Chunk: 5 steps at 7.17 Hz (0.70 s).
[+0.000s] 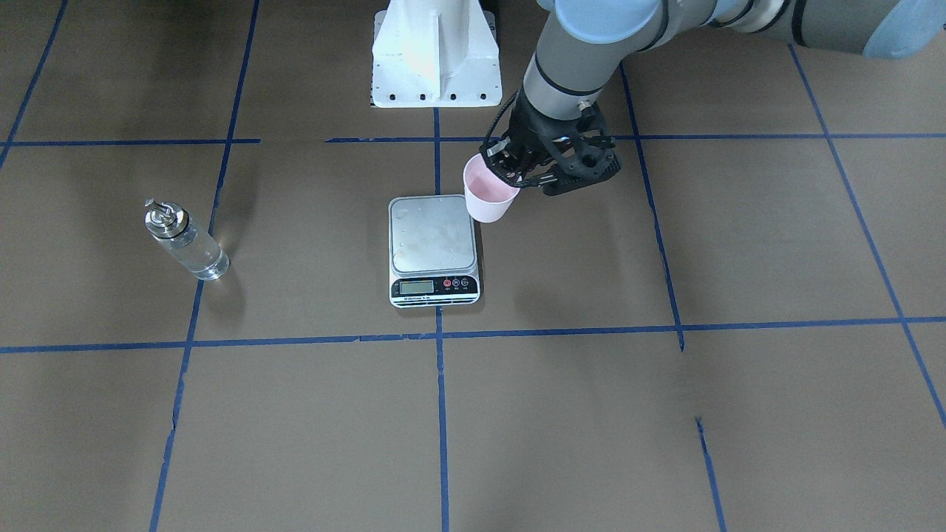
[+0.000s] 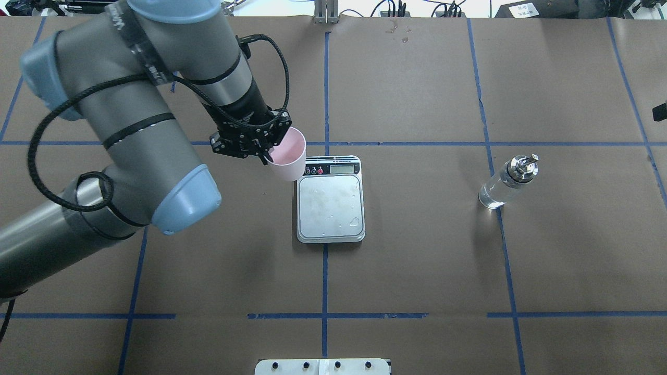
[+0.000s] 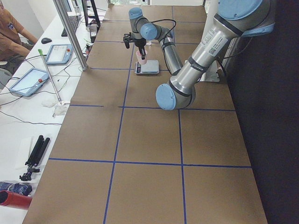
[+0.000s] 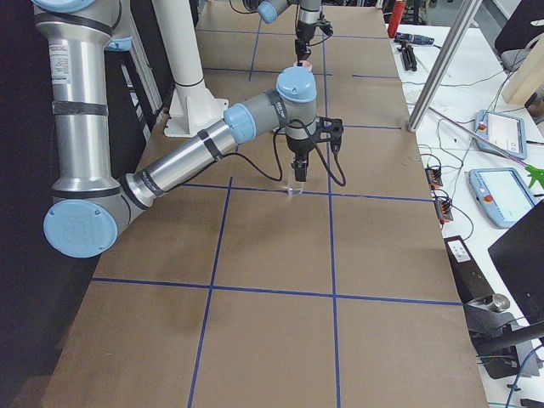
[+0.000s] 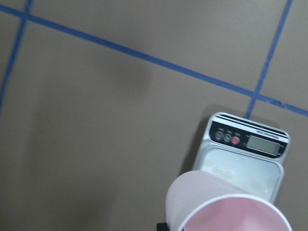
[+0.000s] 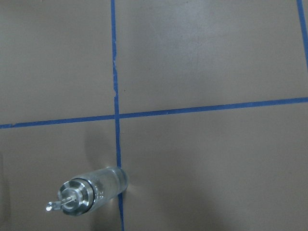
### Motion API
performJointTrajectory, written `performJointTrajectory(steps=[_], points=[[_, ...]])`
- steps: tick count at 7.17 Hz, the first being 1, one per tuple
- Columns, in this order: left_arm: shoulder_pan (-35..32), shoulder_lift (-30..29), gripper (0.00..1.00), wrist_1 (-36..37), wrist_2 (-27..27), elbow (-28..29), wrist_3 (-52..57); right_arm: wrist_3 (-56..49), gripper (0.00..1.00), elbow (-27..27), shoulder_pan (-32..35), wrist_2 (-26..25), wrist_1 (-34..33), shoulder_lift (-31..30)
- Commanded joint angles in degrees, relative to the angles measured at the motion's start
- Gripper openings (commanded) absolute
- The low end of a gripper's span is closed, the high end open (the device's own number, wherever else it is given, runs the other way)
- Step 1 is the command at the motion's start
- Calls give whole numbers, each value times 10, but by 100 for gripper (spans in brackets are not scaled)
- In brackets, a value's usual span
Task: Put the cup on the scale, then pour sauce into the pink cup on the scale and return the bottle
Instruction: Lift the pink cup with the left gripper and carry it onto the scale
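My left gripper [image 2: 263, 151] is clamped on the wall of the cup [image 2: 289, 156], holding it aloft and slightly tilted at the 10 o'clock corner of the scale [image 2: 330, 208], seen from overhead. Released here, it would likely catch the platform edge and topple. The bottle [image 2: 505, 185] stands at 3 o'clock, well apart.

Count: 1 scale [image 2: 330, 200]. 1 cup [image 2: 287, 154], at the scale's display-end corner. 1 bottle [image 2: 508, 182], well apart from the scale, on the robot's right. 2 arms: left arm [image 2: 130, 130], right arm [image 4: 195, 149].
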Motion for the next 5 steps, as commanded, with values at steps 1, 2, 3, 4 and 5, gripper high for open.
performJointTrajectory(steps=[1, 2, 3, 4, 5], points=[[51, -20, 0, -74, 41, 59, -68, 39, 100, 71, -24, -2, -31, 13], [54, -24, 0, -110, 45, 86, -80, 49, 100, 90, -38, -9, -31, 14], [72, -17, 0, -126, 54, 96, -86, 72, 100, 104, -60, -30, -31, 13], [88, -16, 0, -137, 80, 99, -100, 114, 100, 116, -82, -43, -31, 14], [93, -16, 0, -143, 82, 103, -101, 134, 100, 123, -93, -56, -30, 21]])
